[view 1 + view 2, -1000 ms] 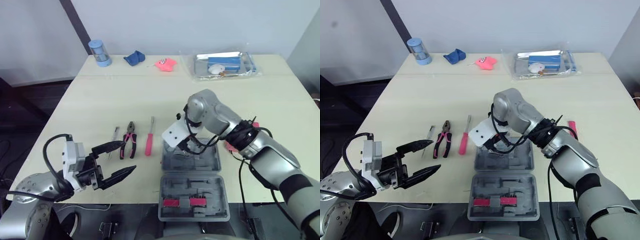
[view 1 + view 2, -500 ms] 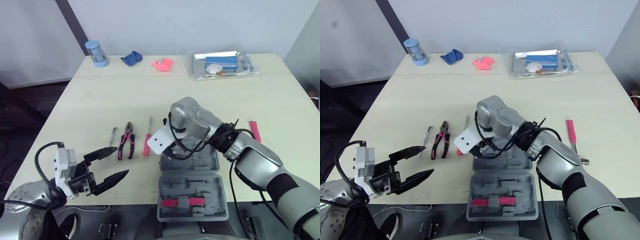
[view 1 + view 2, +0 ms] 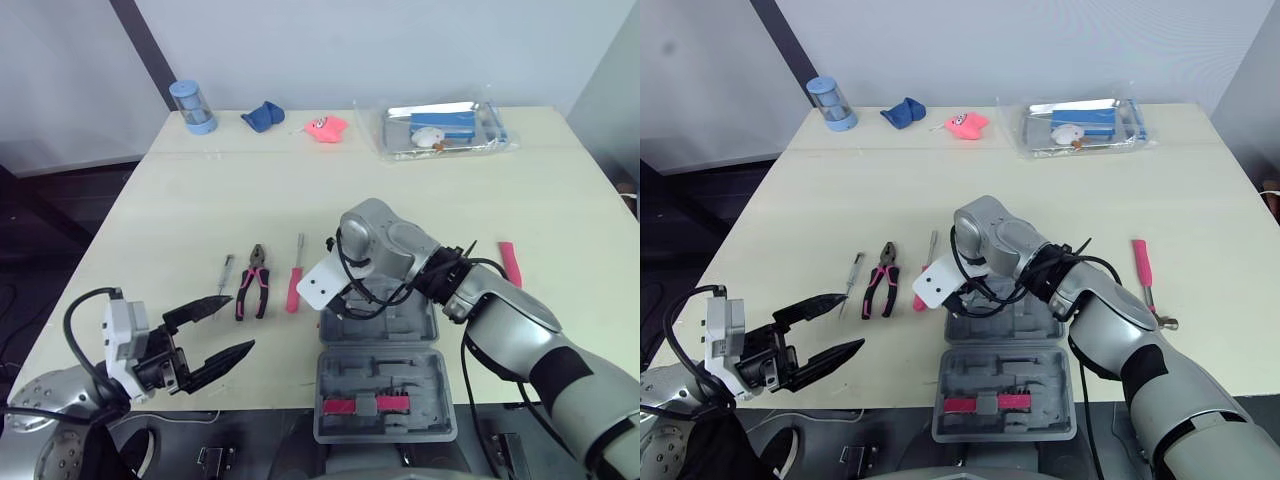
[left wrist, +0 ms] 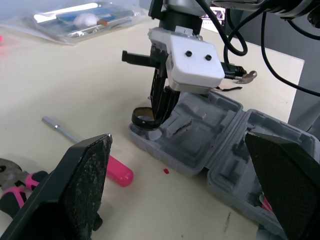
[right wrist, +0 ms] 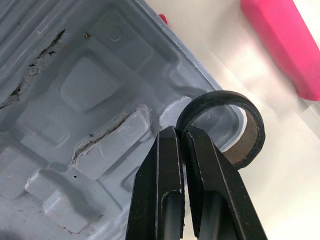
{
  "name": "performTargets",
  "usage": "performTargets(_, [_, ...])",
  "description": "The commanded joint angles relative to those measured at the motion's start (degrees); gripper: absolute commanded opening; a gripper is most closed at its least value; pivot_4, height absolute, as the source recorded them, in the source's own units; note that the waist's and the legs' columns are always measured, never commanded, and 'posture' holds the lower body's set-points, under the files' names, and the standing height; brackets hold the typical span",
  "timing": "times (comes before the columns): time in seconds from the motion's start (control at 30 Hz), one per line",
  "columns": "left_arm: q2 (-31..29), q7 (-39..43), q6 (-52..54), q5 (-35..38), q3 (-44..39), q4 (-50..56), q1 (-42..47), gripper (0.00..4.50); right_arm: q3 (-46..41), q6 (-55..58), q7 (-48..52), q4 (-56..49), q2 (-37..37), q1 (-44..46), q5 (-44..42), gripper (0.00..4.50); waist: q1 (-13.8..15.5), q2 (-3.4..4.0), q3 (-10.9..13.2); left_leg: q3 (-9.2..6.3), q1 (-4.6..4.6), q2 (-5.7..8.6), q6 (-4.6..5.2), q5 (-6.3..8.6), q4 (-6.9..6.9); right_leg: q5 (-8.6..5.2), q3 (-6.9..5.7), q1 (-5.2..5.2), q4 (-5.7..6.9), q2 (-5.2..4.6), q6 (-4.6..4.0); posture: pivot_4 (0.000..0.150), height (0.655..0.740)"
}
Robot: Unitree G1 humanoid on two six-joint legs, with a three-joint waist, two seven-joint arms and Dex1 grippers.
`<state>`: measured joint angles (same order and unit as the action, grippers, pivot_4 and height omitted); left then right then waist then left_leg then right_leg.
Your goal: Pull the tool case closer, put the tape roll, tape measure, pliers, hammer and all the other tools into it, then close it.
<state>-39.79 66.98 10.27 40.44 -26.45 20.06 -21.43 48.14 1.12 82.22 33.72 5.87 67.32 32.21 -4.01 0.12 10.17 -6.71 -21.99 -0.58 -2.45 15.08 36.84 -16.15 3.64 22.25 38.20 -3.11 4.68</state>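
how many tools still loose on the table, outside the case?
4: a small grey screwdriver, the pliers and a pink-handled screwdriver in a row left of the case, and the hammer right of it. The right arm may hide more.

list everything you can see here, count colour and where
table: 1, cream, under everything
tool case: 1, grey, open at the near edge
pink strip: 1, in the case's near half
tape roll: 1, black, over the case's far left corner
screwdriver: 1, pink handle, left of the case
pliers: 1, pink and black, left of the screwdriver
thin tool: 1, grey, left of the pliers
hammer: 1, pink handle, right of the case
canister: 1, blue, far left corner
cloth: 1, blue, far edge
soft item: 1, pink, beside the cloth
plastic bag: 1, clear, far right
left gripper: black, open, near left
right gripper: black, shut on the tape roll
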Motion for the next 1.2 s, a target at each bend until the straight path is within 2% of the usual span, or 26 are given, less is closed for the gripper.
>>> performTargets(0.03, [-0.6,0.1,-1.0,-0.4,-1.4,0.3,0.3,4.50,0.1,0.1,0.4,-2.5,-0.2,-0.9,0.0,0.07,0.0,0.00,0.0,0.00,0.00,0.00,0.00,0.00,0.00,0.00,0.00,0.00,0.00,0.00,0.00,0.150,0.7400])
performTargets(0.57, [-0.4,0.3,-1.7,-1.3,-1.4,-1.2,0.7,4.50,-0.2,-1.6,-2.4,0.7,-1.2,-0.2,1.0,0.07,0.0,0.00,0.0,0.01,0.00,0.00,-0.01,0.00,-0.02,0.00,0.00,0.02,0.00,0.00,-0.01,0.150,0.7400])
performTargets(0.67, [-0.6,0.2,-1.4,-1.3,-1.3,-1.4,0.7,4.50,-0.3,-1.7,-2.2,0.6,-1.1,-0.4,0.9,0.91,0.0,0.00,0.0,0.01,0.00,0.00,-0.01,0.00,-0.03,0.00,0.00,0.03,0.00,0.00,-0.01,0.150,0.7400])
performTargets(0.73, [-0.7,0.1,-1.5,-1.4,-1.2,-1.6,1.0,4.50,-0.2,-1.6,-1.8,0.2,-1.0,-0.5,0.9,1.99,0.0,0.00,0.0,0.01,0.00,0.00,-0.01,0.00,-0.03,0.00,0.01,0.03,0.00,0.00,-0.01,0.150,0.7400])
performTargets(0.8, [-0.6,0.0,-1.5,-1.5,-1.1,-1.8,1.3,4.50,-0.3,-1.4,-1.9,0.1,-1.2,-0.6,0.7,2.87,0.0,0.00,0.0,0.01,0.00,0.00,-0.01,0.00,-0.03,0.00,0.01,0.03,0.00,0.00,-0.01,0.150,0.7400])
performTargets(0.83, [-0.6,0.0,-1.5,-1.5,-1.0,-1.8,1.4,4.50,-0.4,-1.4,-2.0,0.1,-1.3,-0.7,0.7,3.18,0.0,-0.01,0.0,0.01,0.00,0.00,-0.01,0.00,-0.03,0.00,0.01,0.03,0.00,0.00,-0.01,0.150,0.7400])
performTargets(0.87, [-0.6,0.0,-1.6,-1.5,-1.0,-1.9,1.5,4.50,-0.4,-1.4,-1.9,0.1,-1.3,-0.7,0.7,3.74,0.0,-0.01,0.0,0.01,0.00,0.00,-0.01,0.00,-0.03,0.00,0.00,0.02,0.00,0.00,-0.01,0.150,0.7400])
performTargets(0.93, [-0.5,0.1,-1.5,-1.6,-0.8,-1.9,1.6,4.50,-0.7,-1.2,-2.3,0.3,-1.4,-0.4,0.6,4.33,0.0,-0.02,0.0,0.01,0.00,0.00,-0.01,0.00,-0.03,0.00,0.00,0.02,0.00,0.00,-0.01,0.150,0.7400])
performTargets(0.97, [-0.5,0.1,-1.5,-1.6,-0.8,-2.0,1.7,4.50,-0.9,-1.1,-2.5,0.5,-1.4,-0.3,0.6,4.46,0.0,-0.02,0.0,0.01,0.01,0.00,-0.01,-0.01,-0.03,0.00,0.01,0.02,0.00,0.00,-0.01,0.150,0.7400])
performTargets(1.2, [-0.4,0.4,-1.3,-1.7,-0.6,-2.4,2.1,4.50,-3.5,1.7,0.5,-3.1,0.5,0.2,-1.9,4.46,0.0,-0.02,0.0,0.08,-0.06,-0.02,-0.01,-0.01,-0.05,0.00,0.02,0.20,0.14,0.00,-0.04,0.150,0.7400])
